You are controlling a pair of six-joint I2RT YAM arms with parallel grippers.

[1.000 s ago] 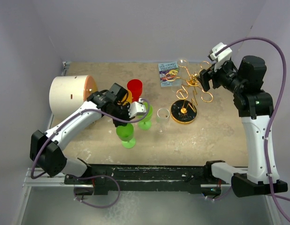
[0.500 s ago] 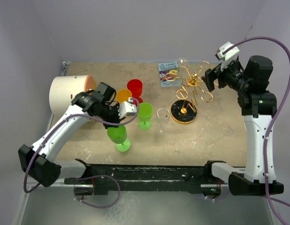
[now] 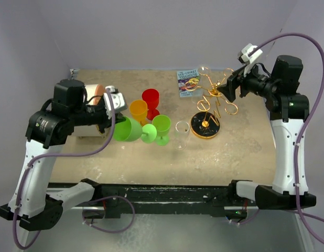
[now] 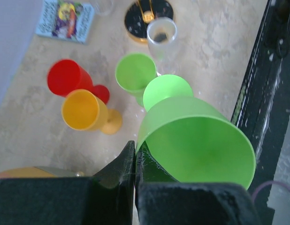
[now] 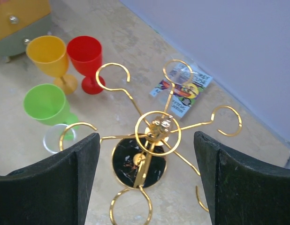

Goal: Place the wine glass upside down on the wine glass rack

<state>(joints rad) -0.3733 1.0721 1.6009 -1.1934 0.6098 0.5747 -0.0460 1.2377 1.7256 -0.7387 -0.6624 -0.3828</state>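
Worktop (image 3: pixel 240 152): beige and speckled; the rack and four standing glasses are on it.
Right arm (image 3: pixel 285 131): on the right side of the top view, bent toward the upper middle.
Left arm (image 3: pixel 44 128): on the left side of the top view, reaching toward the centre.
Wine glass rack (image 5: pixel 157 126): gold wire on a round black base, upright right of centre in the upper part of the top view, well apart from the held glass.
Green wine glass (image 3: pixel 128 129): left of centre in the top view, tipped on its side, with the mouth to the left and the foot to the right, just beside the standing green glass.
Left fingers (image 4: pixel 121 173): closed on the rim of the green wine glass.
Right fingers (image 5: pixel 60 183): spread wide and holding nothing, one at each side of the rack's top ring in the right wrist view.
Standing glasses: green glass (image 3: pixel 162 126), orange glass (image 3: pixel 138 109), red glass (image 3: pixel 150 98) and clear glass (image 3: pixel 182 131), grouped between the held glass and the rack.
Booklet (image 3: pixel 187 81): flat on the worktop at the upper edge, near the rack.
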